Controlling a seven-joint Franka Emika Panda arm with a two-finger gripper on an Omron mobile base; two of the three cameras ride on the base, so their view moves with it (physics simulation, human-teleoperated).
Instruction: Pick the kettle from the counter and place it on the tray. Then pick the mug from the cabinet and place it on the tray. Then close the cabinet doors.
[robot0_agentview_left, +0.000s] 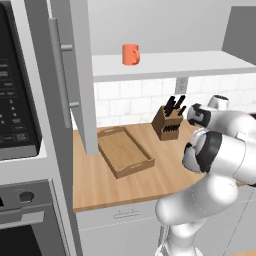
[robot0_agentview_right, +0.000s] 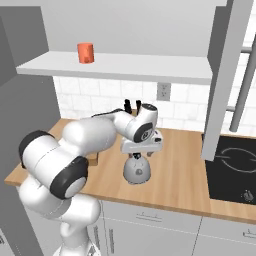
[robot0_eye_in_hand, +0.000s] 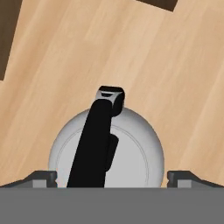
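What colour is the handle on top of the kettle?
Black, on the silver-grey domed metal kettle; clearest in the hand view.

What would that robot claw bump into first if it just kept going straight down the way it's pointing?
Most likely the black handle arching over the small silver-grey dome-shaped kettle. The open gripper points straight down at it, fingertips either side; the remaining gap is hard to judge.

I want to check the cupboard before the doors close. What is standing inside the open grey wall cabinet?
On the grey wall cabinet's white inner shelf stands one small orange cylindrical mug. The open grey door panel covers the shelf's far left end.
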